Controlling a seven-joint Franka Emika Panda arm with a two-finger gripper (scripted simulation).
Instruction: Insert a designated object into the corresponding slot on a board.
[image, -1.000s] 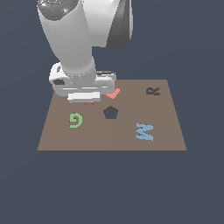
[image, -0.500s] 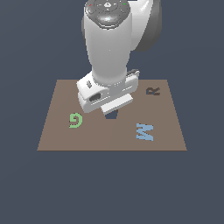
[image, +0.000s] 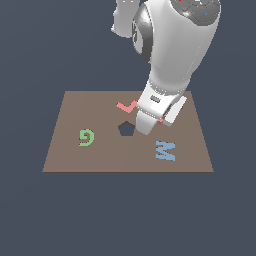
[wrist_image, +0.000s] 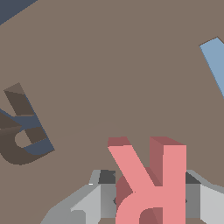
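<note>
While the arm leans in over the far right part of the board (image: 75, 107), the wrist view gives the clearest look at what's going on: the gripper (wrist_image: 148, 201) has its two grey fingers (wrist_image: 94, 199) closed in on the pink-red R block (wrist_image: 151, 179), one on either side, with the block sitting upright between them and above the brown surface. So the fingers are only as far apart as the letter is wide, clamped on it.

In the exterior view you can only catch a sliver of that R block (image: 162, 119) peeking out beside the white gripper body, towards the exterior view's right of the board's middle.

As for the recesses on the board: the dark R-shaped slot (wrist_image: 22, 127) shows up in the wrist view, off to one side of the held block and clearly apart from it, with nothing in it. In the exterior view that slot is hidden behind the arm. The dark pentagon recess (image: 126, 129) sits near the board's centre, just beside the gripper, and it's also got nothing in it.

Other bits lying on the board: a green G (image: 86, 137) on the exterior view's left, a blue W (image: 165, 150) near the front right, and a pink-red L-shaped piece (image: 126, 106) just beyond the pentagon
</note>
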